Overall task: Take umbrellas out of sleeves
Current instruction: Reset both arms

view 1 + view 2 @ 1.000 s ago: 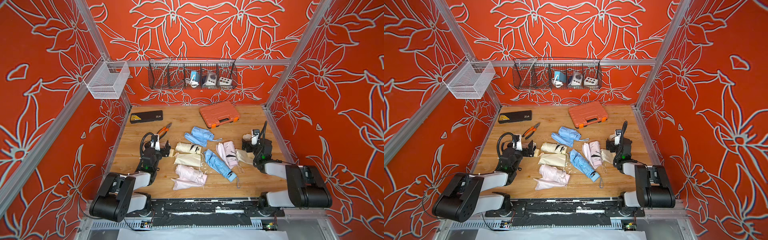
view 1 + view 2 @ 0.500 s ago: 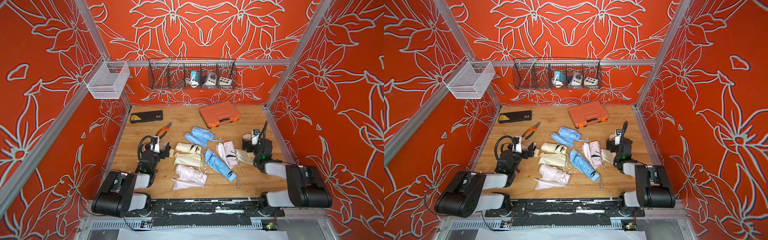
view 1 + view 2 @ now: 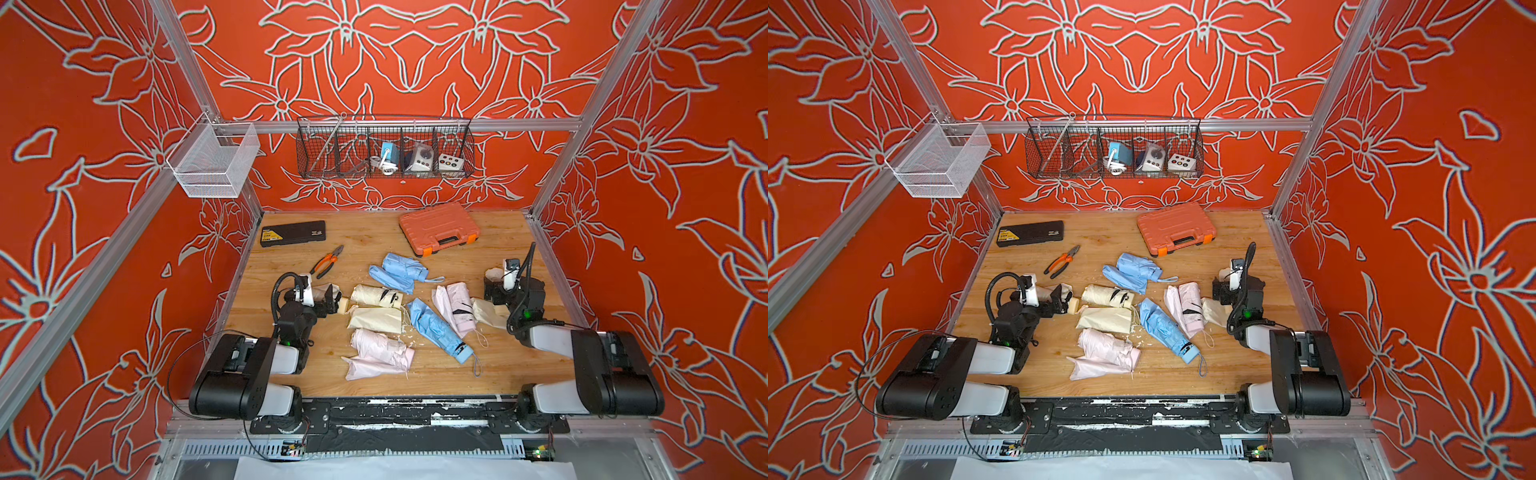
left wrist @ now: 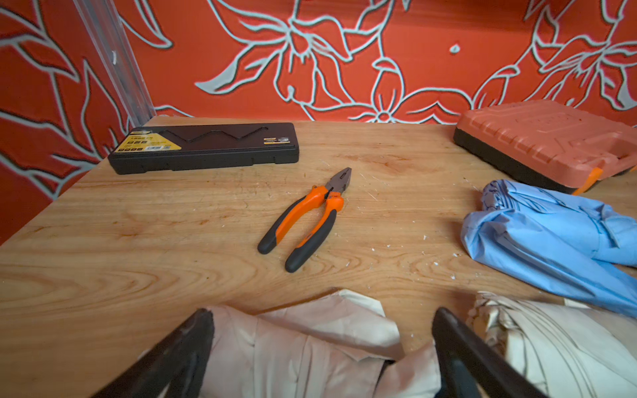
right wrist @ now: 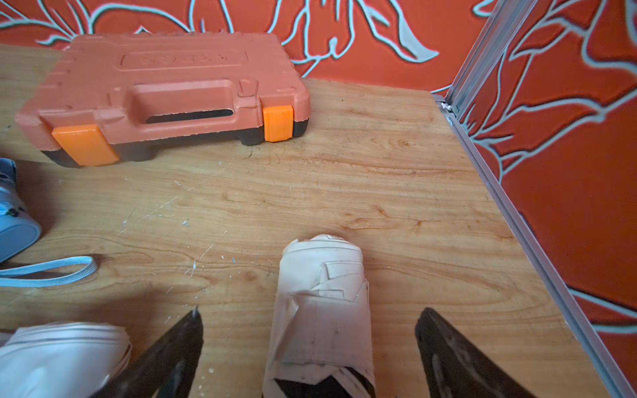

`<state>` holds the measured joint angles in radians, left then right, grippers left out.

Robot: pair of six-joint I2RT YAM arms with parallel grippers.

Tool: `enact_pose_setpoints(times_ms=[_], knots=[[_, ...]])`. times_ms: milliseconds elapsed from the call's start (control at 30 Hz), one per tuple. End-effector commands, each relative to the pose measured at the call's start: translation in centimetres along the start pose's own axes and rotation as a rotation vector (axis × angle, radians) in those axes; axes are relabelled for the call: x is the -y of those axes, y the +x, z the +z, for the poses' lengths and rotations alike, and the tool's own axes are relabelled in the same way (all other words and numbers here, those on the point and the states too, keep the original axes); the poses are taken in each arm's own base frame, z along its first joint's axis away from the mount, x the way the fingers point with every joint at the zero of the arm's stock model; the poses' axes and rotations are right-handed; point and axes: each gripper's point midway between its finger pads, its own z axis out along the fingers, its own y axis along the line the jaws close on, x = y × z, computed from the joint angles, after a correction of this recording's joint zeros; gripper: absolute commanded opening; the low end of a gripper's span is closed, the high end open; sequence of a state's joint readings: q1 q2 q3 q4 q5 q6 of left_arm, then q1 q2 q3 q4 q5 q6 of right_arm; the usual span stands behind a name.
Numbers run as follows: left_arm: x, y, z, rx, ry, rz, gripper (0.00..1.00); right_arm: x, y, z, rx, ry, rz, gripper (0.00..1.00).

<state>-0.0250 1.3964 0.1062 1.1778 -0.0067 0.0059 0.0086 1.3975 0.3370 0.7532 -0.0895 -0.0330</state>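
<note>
We see the umbrellas (image 3: 436, 328), creased cream, pink and blue rolls, clustered mid-surface (image 3: 374, 232) between the arms. Our left fingers (image 4: 186, 348) stand wide apart over crumpled cream fabric (image 4: 310, 344). Our right fingers (image 5: 448, 348) gape either side of a strapped cream umbrella (image 5: 320, 310) without touching it. Since a second ago, only the left arm (image 3: 286, 324) has shifted slightly.

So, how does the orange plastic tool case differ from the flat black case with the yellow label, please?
The orange plastic tool case is thick, with a moulded handle and latches; the flat black case is slim, with a yellow label. The orange case lies right of centre, the black case far left. Both lie closed on the wooden table.
</note>
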Motion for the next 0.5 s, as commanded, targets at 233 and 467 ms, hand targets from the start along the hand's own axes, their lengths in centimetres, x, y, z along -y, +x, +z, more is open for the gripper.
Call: enact_pose_setpoints(times_ms=[233, 467], knots=[[-0.6, -1.2, 0.1, 0.054, -0.032, -0.011, 0.97, 0.5, 0.1, -1.9, 0.093, 0.038, -0.003, 0.98], [-0.5, -1.3, 0.1, 0.058, -0.032, -0.007, 0.97, 1.2, 0.3, 0.2, -0.01, 0.067, 0.016, 0.98]])
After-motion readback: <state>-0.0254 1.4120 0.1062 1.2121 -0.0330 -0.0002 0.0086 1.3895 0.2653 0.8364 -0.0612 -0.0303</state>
